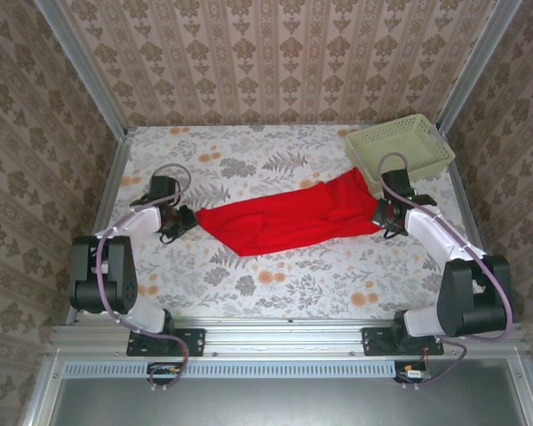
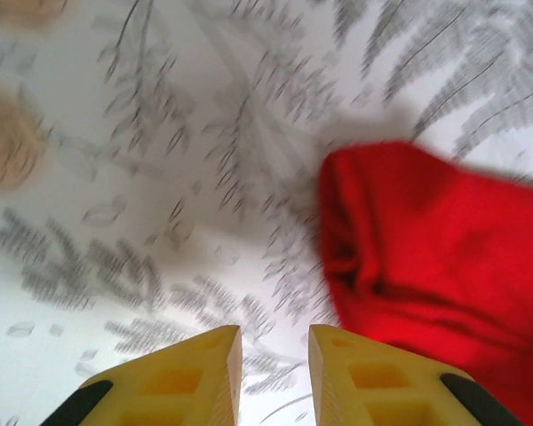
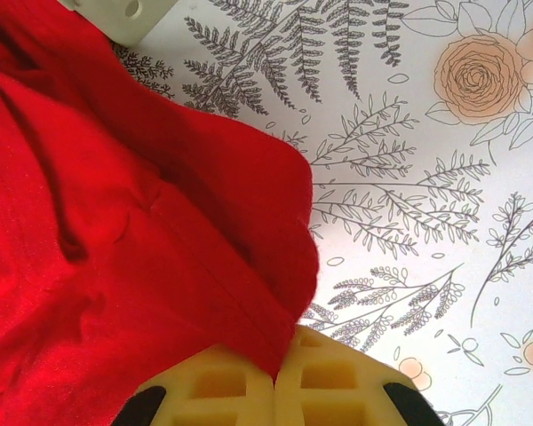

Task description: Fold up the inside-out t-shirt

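Note:
The inside-out t-shirt [image 1: 293, 217] is a bright red bunched strip lying across the middle of the flowered table, running from lower left up to the right. My right gripper [image 1: 379, 216] is at its right end. In the right wrist view the yellow jaws [image 3: 275, 382] are shut on a fold of the red cloth [image 3: 115, 248]. My left gripper [image 1: 185, 220] sits just off the shirt's left end. Its jaws [image 2: 275, 355] stand a little apart with only tablecloth between them, and the red cloth's end [image 2: 435, 257] lies ahead and to the right, untouched.
A pale green basket [image 1: 400, 146] stands at the back right, close behind the right gripper; its corner [image 3: 124, 13] peeks past the shirt. Patterned walls and metal rails close in the table [image 1: 275, 284] on three sides.

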`<state>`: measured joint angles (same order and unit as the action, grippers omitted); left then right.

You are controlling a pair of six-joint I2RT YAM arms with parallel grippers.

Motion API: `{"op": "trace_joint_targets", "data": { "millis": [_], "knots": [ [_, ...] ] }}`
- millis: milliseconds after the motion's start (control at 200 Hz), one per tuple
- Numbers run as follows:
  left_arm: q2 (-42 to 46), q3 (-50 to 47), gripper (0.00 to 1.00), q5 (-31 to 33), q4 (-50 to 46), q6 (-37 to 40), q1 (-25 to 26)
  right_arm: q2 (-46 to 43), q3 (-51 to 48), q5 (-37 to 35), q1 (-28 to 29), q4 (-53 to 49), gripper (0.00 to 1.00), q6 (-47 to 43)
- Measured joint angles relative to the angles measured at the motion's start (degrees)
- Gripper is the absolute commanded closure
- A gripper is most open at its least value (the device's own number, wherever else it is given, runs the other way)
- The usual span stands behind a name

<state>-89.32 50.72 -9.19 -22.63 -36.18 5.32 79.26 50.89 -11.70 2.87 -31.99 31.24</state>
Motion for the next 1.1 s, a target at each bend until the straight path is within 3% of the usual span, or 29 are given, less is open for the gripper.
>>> {"op": "trace_joint_targets", "data": {
  "millis": [85,315,480,630,805,985,1100],
  "knots": [
    [-3.5,3.89,0.7,0.02,0.42,0.09,0.26,-0.04,0.0,0.02,0.0,0.0,1.0,-0.02],
    [-10.78,12.09,0.45,1.92,-1.38,2.14,4.87,-0.07,0.0,-0.35,0.0,-0.63,1.0,0.0],
    [-15.34,18.75,0.64,5.53,-6.91,3.26,7.41,-0.83,0.04,-2.05,-0.2,-2.21,1.0,0.02],
    [-17.46,18.1,0.77,8.87,-10.91,4.87,6.69,-1.31,0.9,-3.48,-1.16,-3.87,1.0,0.04],
    [-13.84,13.68,0.84,10.16,-11.76,5.86,3.08,-1.31,1.64,-4.13,-1.57,-4.46,1.0,0.07],
    [-4.72,8.94,0.75,14.64,-13.97,5.79,-1.22,-1.33,1.66,-4.63,-1.79,-4.5,1.0,0.04],
    [-0.87,9.11,0.56,13.97,-12.9,6.08,0.92,-1.44,1.66,-4.37,-1.77,-4.46,1.0,0.02]
  ]
}}
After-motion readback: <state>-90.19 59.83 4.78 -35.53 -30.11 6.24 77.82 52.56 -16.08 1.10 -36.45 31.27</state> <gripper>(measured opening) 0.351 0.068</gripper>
